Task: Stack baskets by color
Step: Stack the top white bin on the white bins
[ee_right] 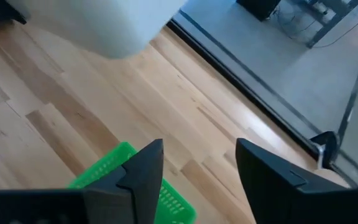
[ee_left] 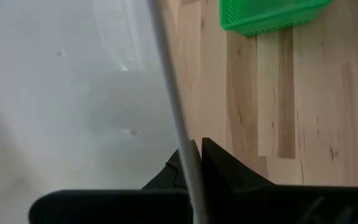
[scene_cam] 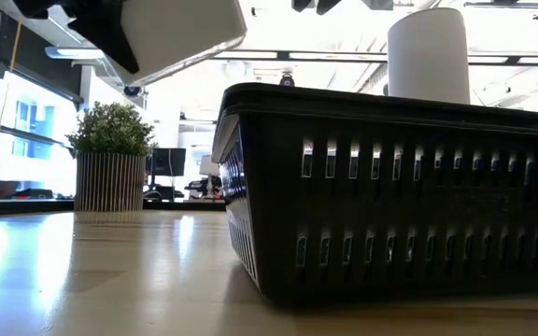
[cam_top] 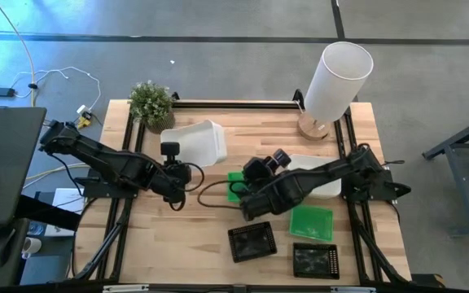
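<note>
Keep left gripper (cam_top: 172, 172) jaws clamped on white basket (cam_top: 195, 142) rim, set it down level on table's left side w/ right gripper (cam_top: 238, 194) jaws apart over green basket (cam_top: 236, 185).

white basket (cam_top: 195, 142) | green baskets (cam_top: 311, 222) | black baskets (cam_top: 252, 242) (slotted walls) | pale wood table (cam_top: 177, 236)

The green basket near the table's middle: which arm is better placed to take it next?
Probably the right. Its open end effector hangs just above that green basket, while the left end effector is shut on a white basket.
</note>
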### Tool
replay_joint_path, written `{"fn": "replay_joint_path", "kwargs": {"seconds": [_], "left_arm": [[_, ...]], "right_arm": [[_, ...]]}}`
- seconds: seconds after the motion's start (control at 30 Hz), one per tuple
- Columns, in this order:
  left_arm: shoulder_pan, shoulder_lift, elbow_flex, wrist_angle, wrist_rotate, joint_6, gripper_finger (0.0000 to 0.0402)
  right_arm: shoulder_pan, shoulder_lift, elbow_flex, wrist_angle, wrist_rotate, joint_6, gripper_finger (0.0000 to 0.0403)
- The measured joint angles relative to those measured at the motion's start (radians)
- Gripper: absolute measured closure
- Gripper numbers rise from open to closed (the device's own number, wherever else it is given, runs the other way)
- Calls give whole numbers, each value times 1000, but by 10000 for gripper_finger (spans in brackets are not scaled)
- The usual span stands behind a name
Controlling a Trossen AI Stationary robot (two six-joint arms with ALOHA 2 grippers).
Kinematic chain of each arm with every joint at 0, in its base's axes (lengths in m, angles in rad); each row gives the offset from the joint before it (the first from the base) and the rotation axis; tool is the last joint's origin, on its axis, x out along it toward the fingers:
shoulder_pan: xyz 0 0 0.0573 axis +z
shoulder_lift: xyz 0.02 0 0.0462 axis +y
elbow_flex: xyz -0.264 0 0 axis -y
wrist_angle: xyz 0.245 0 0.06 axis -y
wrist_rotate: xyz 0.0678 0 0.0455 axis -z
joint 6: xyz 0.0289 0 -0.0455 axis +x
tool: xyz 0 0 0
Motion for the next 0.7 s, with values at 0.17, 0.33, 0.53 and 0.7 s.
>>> {"fn": "replay_joint_path", "kwargs": {"seconds": [0.17,0.33,0.53,0.7], "left_arm": [[0,17,0,-63,-19,-37,402],[2,53,0,-148,-38,-69,402],[2,106,-1,-200,-34,-68,402],[2,150,0,-227,-40,-58,402]], "right_arm": [[-15,0,0,22,-8,-5,200],[-20,-14,0,69,-3,-6,198],[-54,-55,1,216,9,-79,198],[-105,-67,1,398,-60,-203,198]]}}
